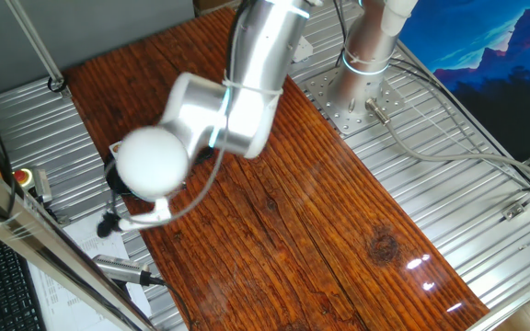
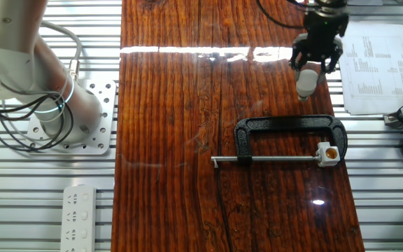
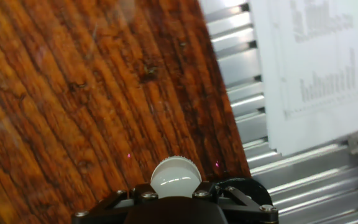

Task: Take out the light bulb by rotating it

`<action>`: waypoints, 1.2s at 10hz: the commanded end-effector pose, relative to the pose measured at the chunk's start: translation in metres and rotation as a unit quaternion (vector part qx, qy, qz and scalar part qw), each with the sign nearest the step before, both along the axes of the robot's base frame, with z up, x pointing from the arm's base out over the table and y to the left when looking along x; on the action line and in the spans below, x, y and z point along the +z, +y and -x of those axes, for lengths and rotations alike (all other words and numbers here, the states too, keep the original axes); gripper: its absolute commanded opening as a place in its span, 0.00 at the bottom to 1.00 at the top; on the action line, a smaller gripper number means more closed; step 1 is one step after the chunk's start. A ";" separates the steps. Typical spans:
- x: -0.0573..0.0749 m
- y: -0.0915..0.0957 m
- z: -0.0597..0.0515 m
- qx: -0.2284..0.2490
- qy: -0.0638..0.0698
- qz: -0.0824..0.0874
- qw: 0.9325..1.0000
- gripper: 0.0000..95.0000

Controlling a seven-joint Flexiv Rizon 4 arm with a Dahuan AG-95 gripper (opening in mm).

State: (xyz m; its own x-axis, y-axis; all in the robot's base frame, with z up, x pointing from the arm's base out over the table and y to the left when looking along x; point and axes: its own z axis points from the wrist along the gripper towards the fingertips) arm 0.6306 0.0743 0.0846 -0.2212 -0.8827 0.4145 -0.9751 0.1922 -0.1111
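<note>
One arm only, so no question of which was nearer. From one fixed view the arm's big white joint sat in front of the work, hiding the gripper and the light bulb; jaw state could not be told from there, only wooden table (image 1: 339, 239) bare on the near side. From the other fixed view the gripper (image 2: 316, 64) hung above the far right part of the table, near its edge, with the light bulb (image 2: 306, 82) poking out below the dark fingers (image 2: 296, 57), long axis running along the fingers toward the table. The white socket (image 2: 328, 153) on the black C-clamp (image 2: 290, 133) sat well apart from the bulb, nearer the camera, its brownish opening showing empty, so I judged the bulb already out and any setting-down to hinge on the table straight beneath. From the hand view the bulb (image 3: 175, 177) sat dead centre between the jaws at the bottom edge, screw base pointing away from the hand toward the wood; jaws narrow, closed against its sides, carrying it clear of the table. Printed paper (image 3: 316, 56) lay off to the right on the metal slats.
</note>
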 end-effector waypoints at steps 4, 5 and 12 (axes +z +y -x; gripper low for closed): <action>-0.005 -0.003 0.010 0.033 0.011 0.017 0.999 0.20; -0.005 -0.003 0.010 0.033 0.011 0.017 0.999 0.20; -0.005 -0.003 0.010 0.033 0.011 0.017 0.999 0.20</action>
